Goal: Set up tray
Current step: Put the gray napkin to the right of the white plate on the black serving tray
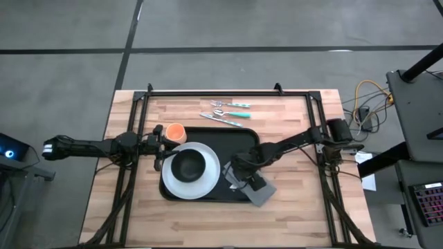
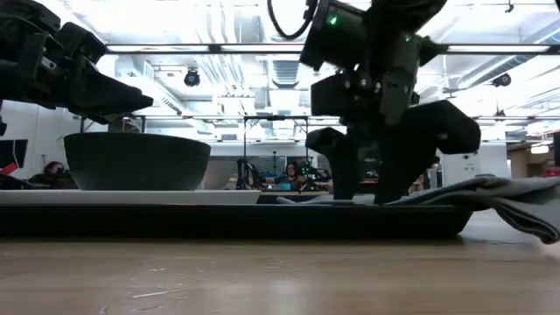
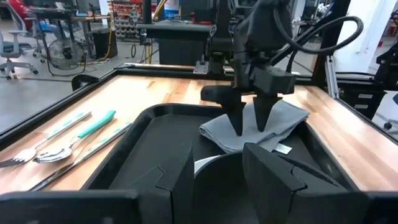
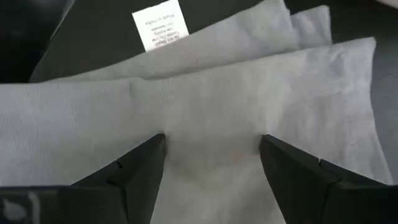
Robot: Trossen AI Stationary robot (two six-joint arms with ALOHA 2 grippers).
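High view: tray (image 1: 239, 138) holds plate (image 1: 174, 185) with bowl (image 1: 188, 164); right claw (image 1: 239, 177) spread over napkin (image 1: 257, 191) at the rim, left claw (image 1: 160, 145) parted.

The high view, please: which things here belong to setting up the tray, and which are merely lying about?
Job in hand:
tray
white plate
black bowl
grey napkin, under the open right end effector
orange cup
cutlery

Lying about:
cables beside the table
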